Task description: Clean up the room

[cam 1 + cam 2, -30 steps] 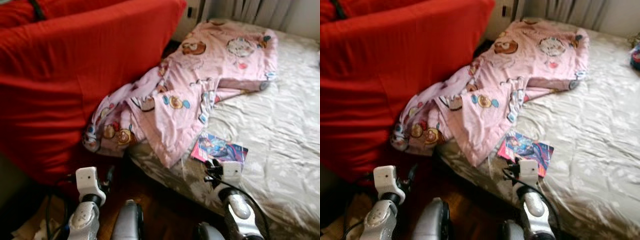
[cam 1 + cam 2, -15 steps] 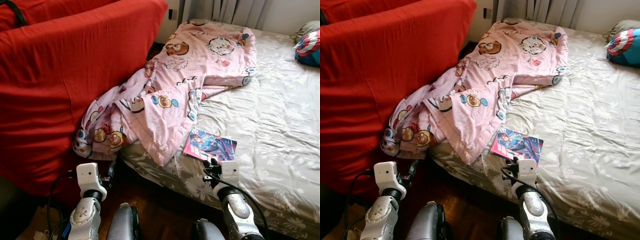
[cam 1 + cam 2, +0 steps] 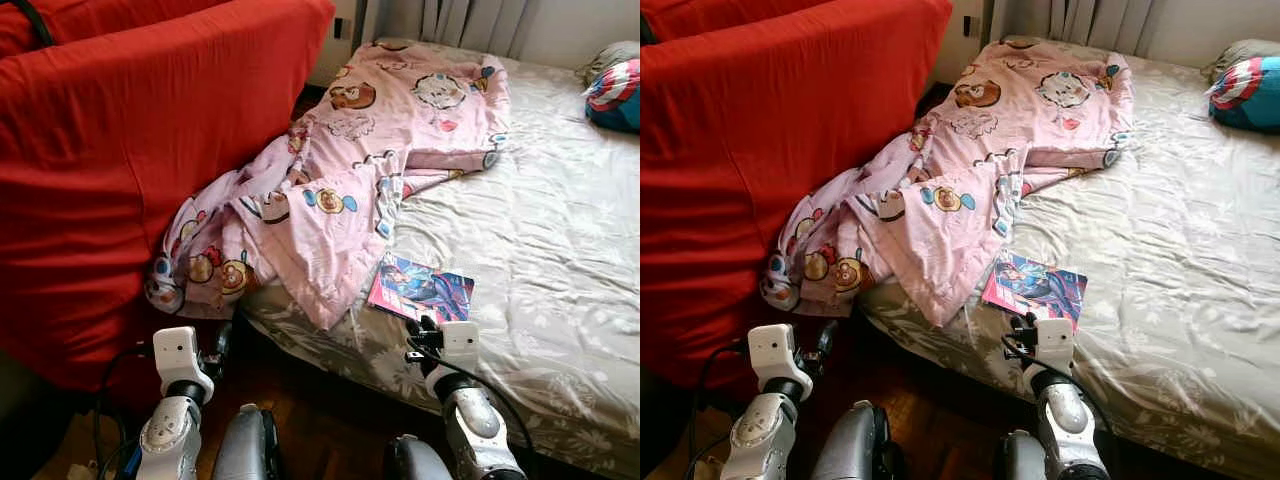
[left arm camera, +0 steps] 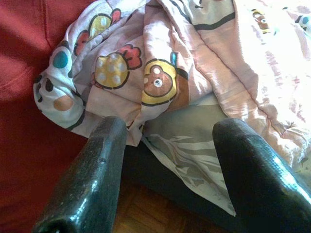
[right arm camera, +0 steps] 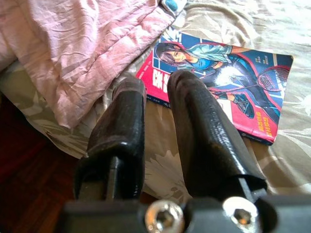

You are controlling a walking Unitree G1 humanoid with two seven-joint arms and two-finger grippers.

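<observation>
A pink cartoon-print blanket (image 3: 340, 190) lies crumpled across the bed (image 3: 540, 240) and spills over its edge against a red-covered sofa (image 3: 120, 150). A colourful comic book (image 3: 420, 290) lies flat on the sheet beside the blanket's lower corner. My right gripper (image 5: 155, 85) hovers low at the bed's edge just short of the book, its fingers (image 5: 199, 126) close together with nothing between them. My left gripper (image 4: 172, 126) is open, at about the height of the bed's corner, facing the hanging blanket end (image 4: 112, 73).
A blue pillow with a star shield (image 3: 615, 95) lies at the bed's far right. Curtains (image 3: 470, 15) hang behind the bed. Dark wooden floor (image 3: 320, 420) shows between bed and sofa, with a narrow gap there.
The camera has swung a little and the blur has cleared, bringing the pillow into view. Blanket, book and both grippers keep their places.
</observation>
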